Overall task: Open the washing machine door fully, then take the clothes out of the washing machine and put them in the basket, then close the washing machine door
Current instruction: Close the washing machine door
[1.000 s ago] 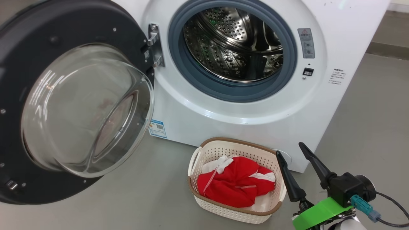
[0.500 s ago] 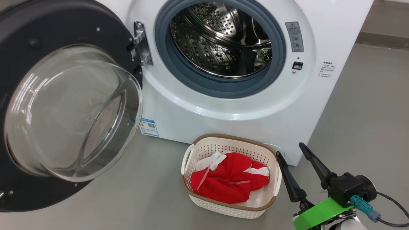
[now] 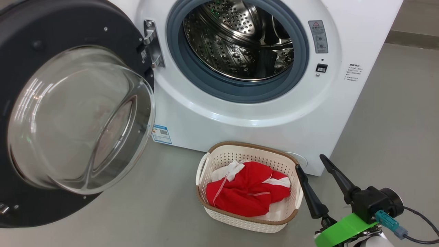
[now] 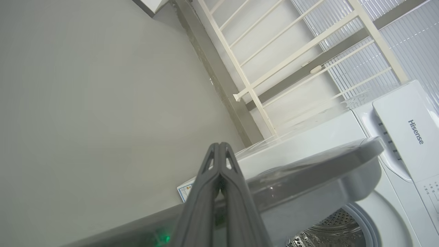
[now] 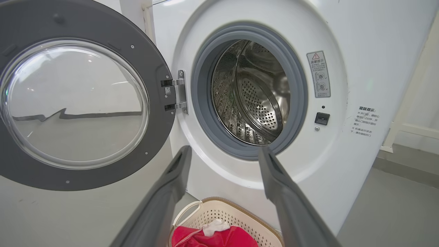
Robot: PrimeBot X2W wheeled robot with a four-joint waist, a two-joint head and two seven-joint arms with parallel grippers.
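A plain grey floor (image 3: 154,212) runs under everything, with a white railing (image 4: 252,91) across the top of the left wrist view. The right tool (image 3: 310,161) sits at the lower right of the head view, its two dark fingers spread wide and released (in its own wrist view they frame the machine's lower front). Just left of it stands the basket (image 3: 240,224), on the floor close before the washing machine (image 3: 240,127), with the clothes (image 3: 247,197) heaped inside it. Higher up, the steel drum (image 3: 240,44) shows within the grey rubber ring (image 3: 240,94). The washing machine door (image 3: 20,44) hangs swung out at the frame's left. The left tool (image 4: 219,147) is clenched, fingers pressed together, at the bottom centre of its wrist view over the door's grey edge; whether it touches the door I cannot tell.
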